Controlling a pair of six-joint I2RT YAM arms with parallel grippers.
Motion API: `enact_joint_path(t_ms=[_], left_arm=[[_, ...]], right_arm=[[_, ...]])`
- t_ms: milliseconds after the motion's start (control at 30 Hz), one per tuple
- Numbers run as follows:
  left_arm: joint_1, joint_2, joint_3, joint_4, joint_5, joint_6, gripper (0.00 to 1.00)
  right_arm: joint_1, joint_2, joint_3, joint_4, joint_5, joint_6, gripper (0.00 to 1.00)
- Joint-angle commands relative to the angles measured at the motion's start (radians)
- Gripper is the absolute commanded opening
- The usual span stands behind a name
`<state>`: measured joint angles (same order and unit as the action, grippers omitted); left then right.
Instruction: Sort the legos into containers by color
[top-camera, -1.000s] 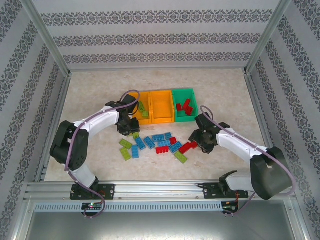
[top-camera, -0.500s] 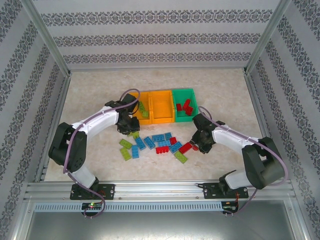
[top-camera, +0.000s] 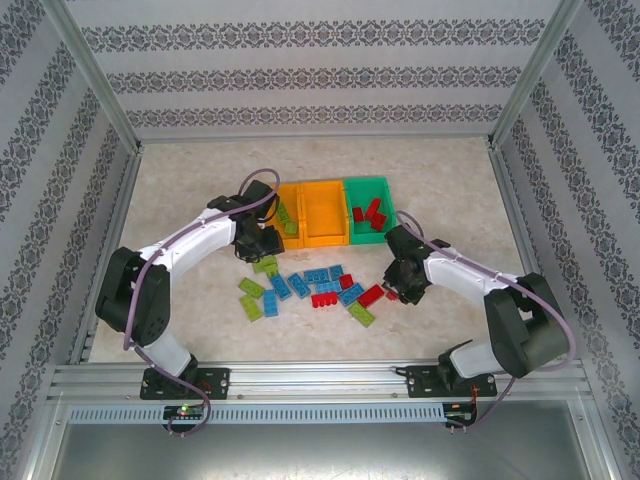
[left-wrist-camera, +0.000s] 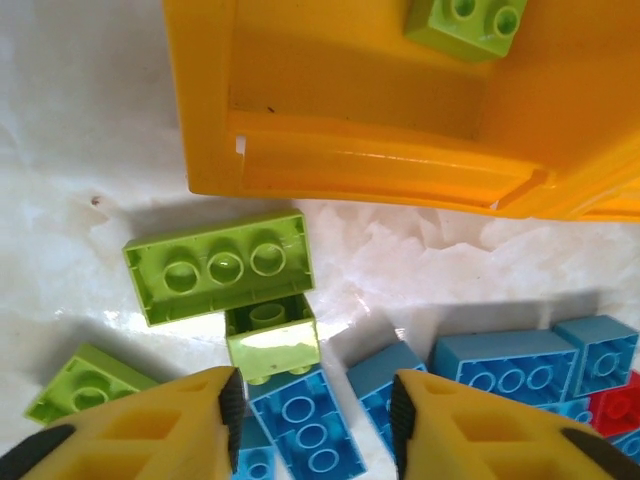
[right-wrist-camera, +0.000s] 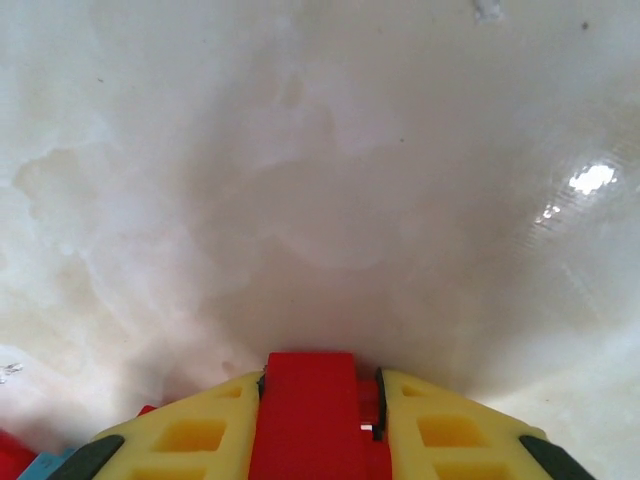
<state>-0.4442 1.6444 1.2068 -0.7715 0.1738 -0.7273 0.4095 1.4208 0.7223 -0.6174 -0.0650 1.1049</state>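
Near of the bin row, loose legos (top-camera: 316, 276) lie scattered on the worktop (top-camera: 190, 190). Left tool (left-wrist-camera: 315, 400), fingers apart, hangs by two lime bricks (left-wrist-camera: 218, 265), close to the left orange bin (left-wrist-camera: 380, 170). Right tool (right-wrist-camera: 318, 380) is clamped on a red brick (right-wrist-camera: 305, 420). More red legos (top-camera: 368, 214) lie in the green bin (top-camera: 368, 183).
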Motion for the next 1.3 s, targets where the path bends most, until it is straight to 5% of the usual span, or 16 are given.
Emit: enact_joint_path(t_ms=[0, 267, 733, 1000, 1267], left_arm=[[-0.008, -0.008, 0.029, -0.048, -0.029, 0.014, 0.53], [-0.009, 0.000, 0.010, -0.045, 0.001, 0.029, 0.62], [-0.024, 0.067, -0.030, -0.014, 0.080, -0.006, 0.68], [-0.030, 0.084, -0.052, 0.002, 0.083, -0.028, 0.69], [-0.030, 0.104, -0.052, 0.014, 0.083, -0.031, 0.65]], right_arm=[[-0.001, -0.035, 0.069, -0.060, 0.052, -0.046, 0.24], [-0.033, -0.033, 0.237, -0.032, 0.073, -0.122, 0.25], [-0.119, 0.413, 0.724, 0.007, 0.039, -0.310, 0.29], [-0.129, 0.517, 0.836, -0.006, 0.027, -0.320, 0.50], [-0.126, 0.416, 0.763, 0.012, 0.031, -0.313, 0.61]])
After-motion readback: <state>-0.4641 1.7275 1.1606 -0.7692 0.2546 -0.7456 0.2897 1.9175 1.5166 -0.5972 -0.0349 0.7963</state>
